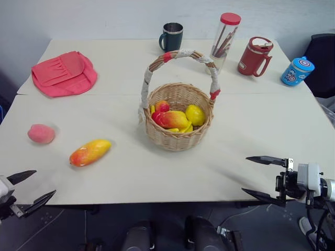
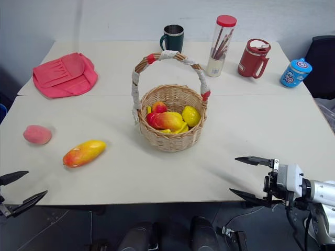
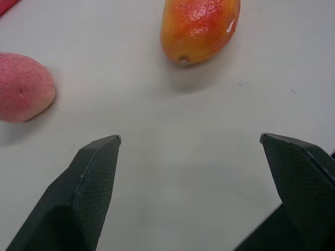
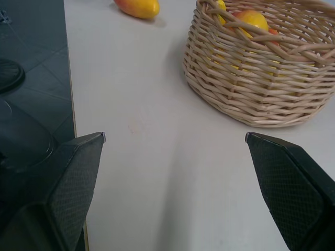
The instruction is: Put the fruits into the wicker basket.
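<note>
The peach [image 1: 41, 134] and mango [image 1: 90, 152] are lying on the tabletop [image 1: 251, 130] well to the left of the wicker basket [image 1: 178, 123] (already holding several fruits). The left hand [image 1: 26, 192] is hovering spread open just short of the mango, the right hand [image 1: 268, 178] gaping empty on the basket's other side. The rounded mango is likely to roll from an off-centre pinch.

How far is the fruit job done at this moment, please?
Done: several fruits already lie in the basket. In hand: nothing; the left gripper and right gripper are both open and empty. Left: the peach and the mango lie on the table.
</note>
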`<state>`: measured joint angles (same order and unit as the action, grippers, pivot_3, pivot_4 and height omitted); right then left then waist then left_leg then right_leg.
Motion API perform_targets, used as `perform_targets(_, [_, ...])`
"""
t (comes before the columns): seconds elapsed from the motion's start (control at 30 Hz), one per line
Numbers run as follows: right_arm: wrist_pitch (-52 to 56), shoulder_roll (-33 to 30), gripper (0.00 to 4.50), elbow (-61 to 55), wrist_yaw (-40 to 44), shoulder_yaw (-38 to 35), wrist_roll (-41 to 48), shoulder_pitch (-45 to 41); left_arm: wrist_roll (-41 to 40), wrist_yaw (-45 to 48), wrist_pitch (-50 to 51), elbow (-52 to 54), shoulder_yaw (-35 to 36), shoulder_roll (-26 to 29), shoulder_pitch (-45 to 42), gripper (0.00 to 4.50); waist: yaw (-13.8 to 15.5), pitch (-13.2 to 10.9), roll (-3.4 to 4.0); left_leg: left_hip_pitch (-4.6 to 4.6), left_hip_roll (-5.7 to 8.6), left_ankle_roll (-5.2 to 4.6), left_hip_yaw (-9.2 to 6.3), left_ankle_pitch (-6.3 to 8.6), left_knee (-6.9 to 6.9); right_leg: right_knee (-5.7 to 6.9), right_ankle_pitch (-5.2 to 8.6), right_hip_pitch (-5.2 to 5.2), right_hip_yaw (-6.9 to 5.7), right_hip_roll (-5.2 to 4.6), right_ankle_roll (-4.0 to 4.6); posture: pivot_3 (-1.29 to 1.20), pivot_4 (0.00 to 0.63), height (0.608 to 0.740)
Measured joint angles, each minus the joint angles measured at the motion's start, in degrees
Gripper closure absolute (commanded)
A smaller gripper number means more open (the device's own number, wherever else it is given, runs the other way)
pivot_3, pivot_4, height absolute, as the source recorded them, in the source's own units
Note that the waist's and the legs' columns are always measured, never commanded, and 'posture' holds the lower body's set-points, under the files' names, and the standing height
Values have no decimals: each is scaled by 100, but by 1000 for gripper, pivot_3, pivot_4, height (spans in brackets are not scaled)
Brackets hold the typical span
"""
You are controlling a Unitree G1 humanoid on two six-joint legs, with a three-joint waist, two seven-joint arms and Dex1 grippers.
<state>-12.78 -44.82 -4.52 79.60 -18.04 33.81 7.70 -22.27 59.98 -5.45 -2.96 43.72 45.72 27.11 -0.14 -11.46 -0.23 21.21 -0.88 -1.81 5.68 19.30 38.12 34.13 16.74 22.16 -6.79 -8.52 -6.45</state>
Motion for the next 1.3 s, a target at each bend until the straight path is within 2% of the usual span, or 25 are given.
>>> perform_targets(0.37, [159, 2, 0, -91, -63, 50, -54, -95, -137, 39, 213, 1, 1, -62, 12, 7, 2, 2, -3, -1, 0, -2, 30, -3, 6, 36, 0, 27, 13, -1, 0, 0, 150, 740])
perform_targets(0.5, [410, 1, 0, -186, -95, 206, 6, -498, -262, 149, 468, -9, 28, 4, 62, 7, -21, 1, -3, -4, -2, 4, 40, 0, 12, 50, 0, 35, 26, -2, 0, 0, 150, 740])
perform_targets(0.67, [735, 280, 0, -688, -556, 228, 243, -1012, -708, 11, 1442, -21, 409, 29, 123, 7, -24, 1, -4, -2, -9, 15, 39, 0, 9, 55, 1, 42, 43, 1, 3, 0, 150, 740])
perform_targets(0.83, [1552, 712, 0, -1787, -1776, 499, 758, -1779, -1367, -1361, 2650, -419, 1439, -214, -311, 7, -42, 2, -4, 0, -10, 21, 38, -1, 8, 63, 2, 48, 46, -1, 4, 0, 150, 740])
perform_targets(0.97, [1940, 812, 0, -2085, -2271, 618, 957, -2010, -1500, -2598, 3455, -627, 1716, -441, -740, 7, 19, 17, -30, 0, -1, 13, 35, 3, 9, 63, 1, 41, 44, -4, 4, 0, 150, 740])
perform_targets(1.07, [2056, 907, 0, -2134, -2440, 648, 993, -2121, -1721, -3198, 3869, -466, 1675, -676, -1225, 7, 68, 35, -62, 3, 4, 15, 33, 5, 13, 64, 0, 40, 45, -8, 3, 0, 150, 740])
perform_targets(1.17, [2076, 915, 0, -2204, -2518, 646, 993, -2180, -1825, -3554, 4173, -410, 1520, -628, -1773, 7, 67, 56, -97, 1, 2, 19, 33, 3, 12, 76, 0, 39, 43, -5, 3, 0, 150, 740])
perform_targets(1.3, [2095, 934, 0, -2212, -2482, 749, 937, -2220, -1798, -3858, 4738, -629, 783, 31, -2963, 7, 94, 65, -112, 0, 2, 30, 33, -10, 13, 91, -2, 41, 36, 0, 5, 0, 150, 740])
